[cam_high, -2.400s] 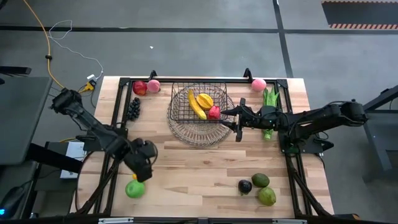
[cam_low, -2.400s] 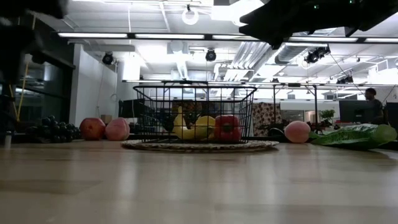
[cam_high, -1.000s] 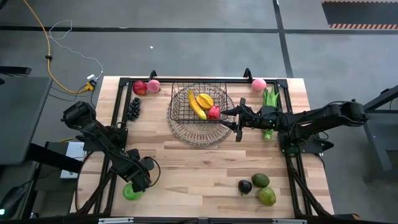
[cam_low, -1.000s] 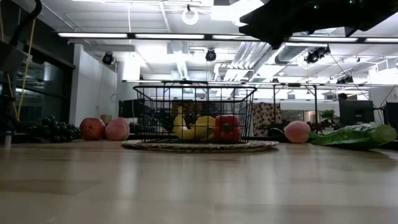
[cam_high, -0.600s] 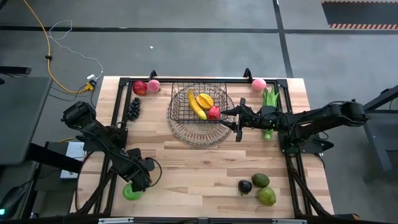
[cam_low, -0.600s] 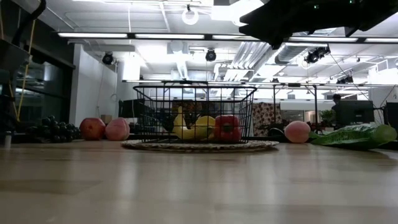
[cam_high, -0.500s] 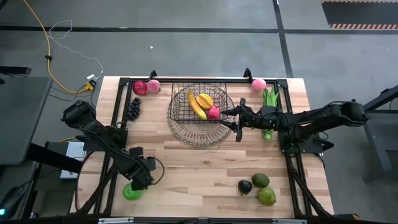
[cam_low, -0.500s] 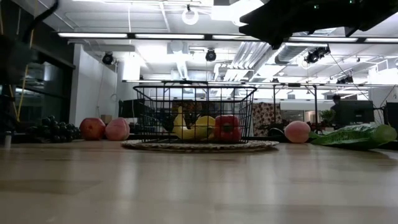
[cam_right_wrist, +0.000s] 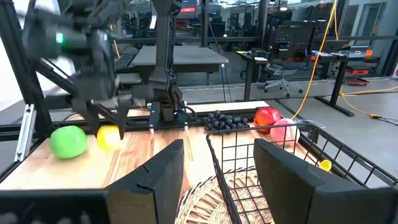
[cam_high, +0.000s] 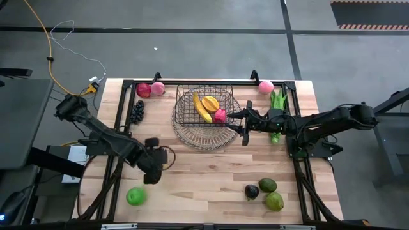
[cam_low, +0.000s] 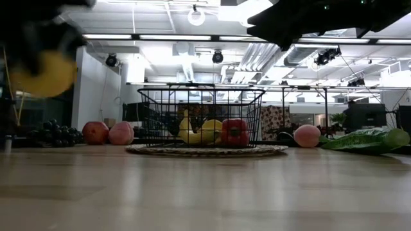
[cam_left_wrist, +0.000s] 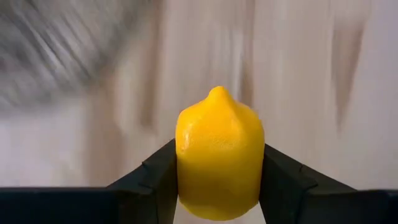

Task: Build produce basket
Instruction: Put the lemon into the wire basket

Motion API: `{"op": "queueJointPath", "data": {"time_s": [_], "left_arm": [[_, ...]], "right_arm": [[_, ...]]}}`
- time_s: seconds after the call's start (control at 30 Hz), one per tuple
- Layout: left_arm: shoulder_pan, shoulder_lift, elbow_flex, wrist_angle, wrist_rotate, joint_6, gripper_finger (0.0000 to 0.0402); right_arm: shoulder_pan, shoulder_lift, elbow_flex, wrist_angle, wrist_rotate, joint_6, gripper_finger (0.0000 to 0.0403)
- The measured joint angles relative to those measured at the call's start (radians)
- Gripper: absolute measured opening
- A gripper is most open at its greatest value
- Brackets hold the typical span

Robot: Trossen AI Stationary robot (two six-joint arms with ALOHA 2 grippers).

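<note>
While the left gripper [cam_left_wrist: 217, 186] held a lemon [cam_left_wrist: 219, 152] tight, the basket [cam_high: 206, 107] had three pieces; most produce lay outside, and the right gripper's [cam_high: 244, 128] fingers waited part-open, empty.

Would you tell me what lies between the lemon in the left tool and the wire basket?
Only bare tabletop and the edge of the round woven mat: in the high view nothing else sits between the lemon, held in the left tool, and the basket.

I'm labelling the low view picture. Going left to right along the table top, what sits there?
Dark grapes → red apple → pink peach → wire basket holding banana and red pepper → second peach → green pods.
</note>
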Motion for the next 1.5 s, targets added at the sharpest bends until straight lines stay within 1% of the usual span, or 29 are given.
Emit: {"op": "queueJointPath", "data": {"time_s": [0.1,0.17,0.2,0.27,0.33,0.4,0.47,0.57,0.67,0.77,0.87,0.93,1.5], "left_arm": [[0.002,-0.081,0.0,0.122,-0.182,0.132,0.016],[0.003,-0.136,-0.01,0.228,-0.28,0.24,0.016],[0.009,-0.159,-0.019,0.293,-0.316,0.3,0.016],[0.031,-0.207,-0.052,0.433,-0.334,0.421,0.016],[0.07,-0.252,-0.102,0.594,-0.308,0.534,0.016],[0.126,-0.293,-0.169,0.761,-0.239,0.621,0.016],[0.194,-0.32,-0.245,0.921,-0.155,0.668,0.016],[0.301,-0.337,-0.366,1.151,-0.057,0.681,0.0161],[0.397,-0.338,-0.472,1.356,-0.011,0.651,0.0161],[0.47,-0.33,-0.542,1.506,0.032,0.595,0.0161],[0.502,-0.326,-0.587,1.587,0.079,0.56,0.0161],[0.507,-0.326,-0.597,1.615,0.088,0.561,0.0161],[0.505,-0.326,-0.599,1.618,0.082,0.55,0.0161]], "right_arm": [[0.0,0.0,0.0,-0.001,0.0,0.0,0.0185],[0.0,0.0,0.0,0.0,0.0,0.001,0.0185],[0.0,0.0,0.0,-0.001,0.0,0.003,0.0185],[0.0,0.0,0.0,0.0,0.0,0.003,0.0185],[0.0,0.0,0.0,-0.003,0.0,0.003,0.0185],[0.0,0.0,0.0,-0.002,0.0,0.003,0.0185],[0.0,0.0,0.0,-0.003,0.0,0.003,0.0185],[0.0,0.0,0.0,-0.004,0.0,0.0,0.0185],[0.0,0.0,0.0,-0.006,0.0,0.0,0.0185],[0.0,0.0,0.0,-0.009,0.0,-0.016,0.0185],[0.0,0.0,0.0,-0.01,0.0,-0.019,0.0185],[0.0,0.0,0.0,-0.01,0.0,-0.02,0.0185],[0.0,0.0,0.0,-0.013,0.0,-0.027,0.0185]]}}
